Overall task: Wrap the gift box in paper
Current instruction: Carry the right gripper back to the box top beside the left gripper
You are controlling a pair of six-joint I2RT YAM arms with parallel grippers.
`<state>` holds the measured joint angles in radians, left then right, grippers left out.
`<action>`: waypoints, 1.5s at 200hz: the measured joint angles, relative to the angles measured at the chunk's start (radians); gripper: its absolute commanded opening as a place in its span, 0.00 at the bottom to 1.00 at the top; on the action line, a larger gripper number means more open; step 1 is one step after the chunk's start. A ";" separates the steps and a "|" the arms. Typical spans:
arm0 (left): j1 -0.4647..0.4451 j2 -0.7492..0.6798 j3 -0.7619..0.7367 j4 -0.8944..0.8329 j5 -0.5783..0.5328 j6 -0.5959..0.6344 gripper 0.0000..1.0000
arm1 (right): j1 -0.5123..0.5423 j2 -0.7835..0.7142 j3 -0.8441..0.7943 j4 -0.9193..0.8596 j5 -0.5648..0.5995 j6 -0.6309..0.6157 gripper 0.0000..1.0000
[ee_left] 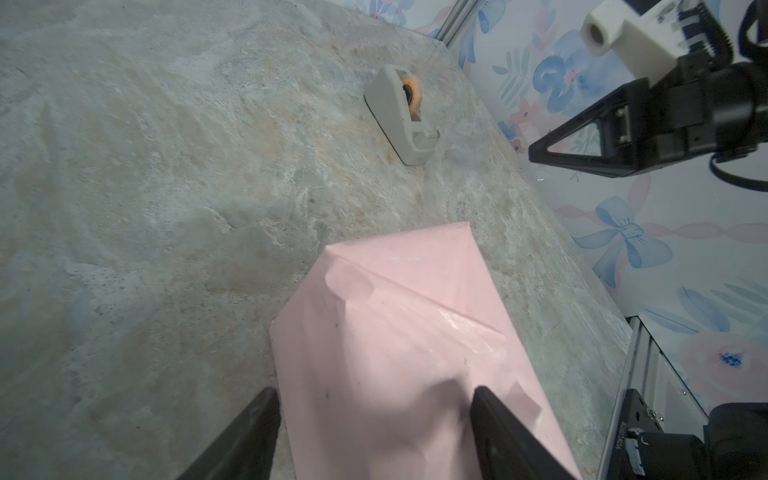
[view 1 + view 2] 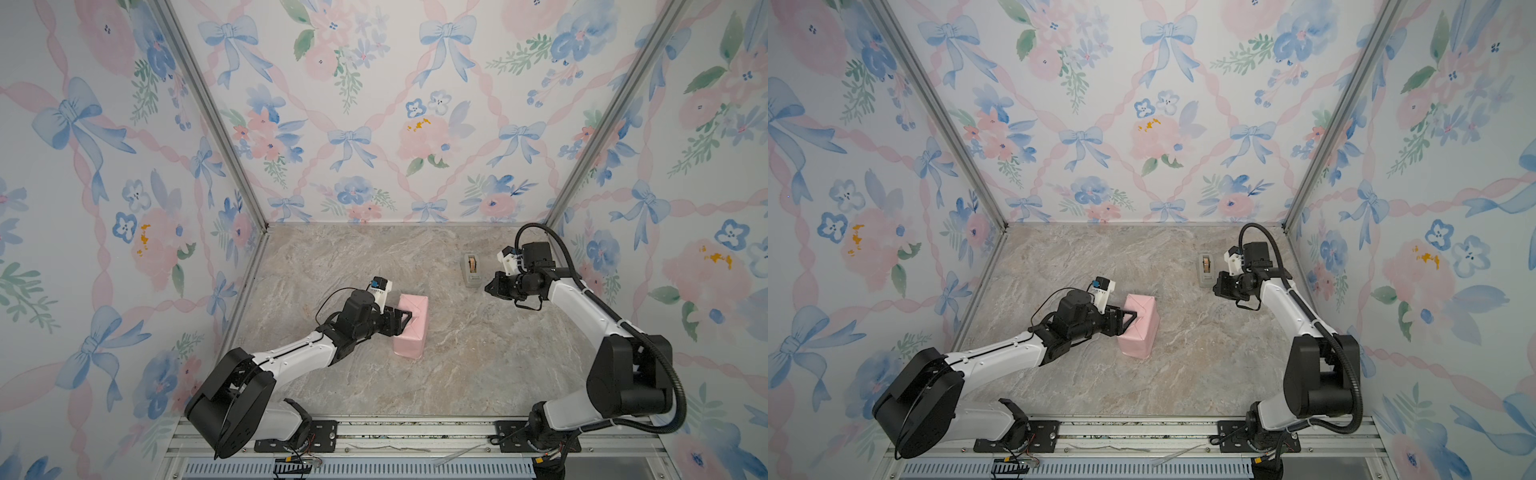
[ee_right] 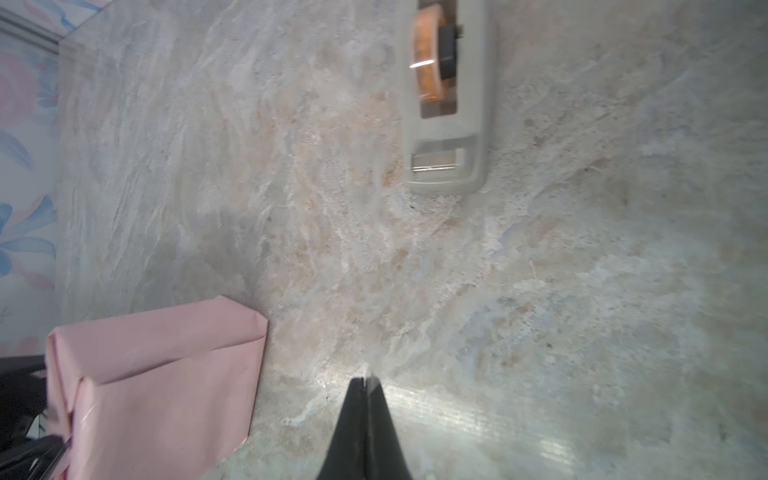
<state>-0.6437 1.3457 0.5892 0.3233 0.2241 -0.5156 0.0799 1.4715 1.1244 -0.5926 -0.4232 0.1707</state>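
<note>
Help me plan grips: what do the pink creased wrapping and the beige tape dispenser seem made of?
Pink wrapping: thin matte paper, judging by crisp creases and folded flaps. Beige tape dispenser: probably moulded plastic, smooth, rounded edges.

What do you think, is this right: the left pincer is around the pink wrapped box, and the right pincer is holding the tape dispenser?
Not quite. The right pincer is shut on a small piece of clear tape; the tape dispenser stands apart from it on the table, as the right wrist view shows. The left pincer is around the pink wrapped box.
</note>
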 measured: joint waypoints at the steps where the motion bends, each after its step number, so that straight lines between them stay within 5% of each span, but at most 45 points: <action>1: 0.000 0.000 0.000 0.000 0.000 0.000 0.74 | 0.006 -0.006 0.003 -0.005 -0.002 -0.005 0.00; 64: -0.017 0.011 0.016 -0.002 -0.007 0.014 0.74 | 0.277 -0.069 0.163 -0.115 -0.212 -0.099 0.00; 129: -0.019 0.013 0.019 -0.007 -0.008 0.018 0.74 | 0.436 0.119 0.315 -0.237 -0.345 -0.214 0.00; 220: -0.024 0.013 0.023 -0.010 -0.012 0.018 0.74 | 0.452 0.306 0.385 -0.287 -0.430 -0.243 0.00; 300: -0.024 0.013 0.023 -0.011 -0.012 0.018 0.74 | 0.423 0.321 0.355 -0.333 -0.430 -0.239 0.00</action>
<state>-0.6674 1.3586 0.6117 0.3126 0.2123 -0.4973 0.5034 1.7924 1.4792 -0.9257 -0.8528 -0.0681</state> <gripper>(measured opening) 0.742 0.046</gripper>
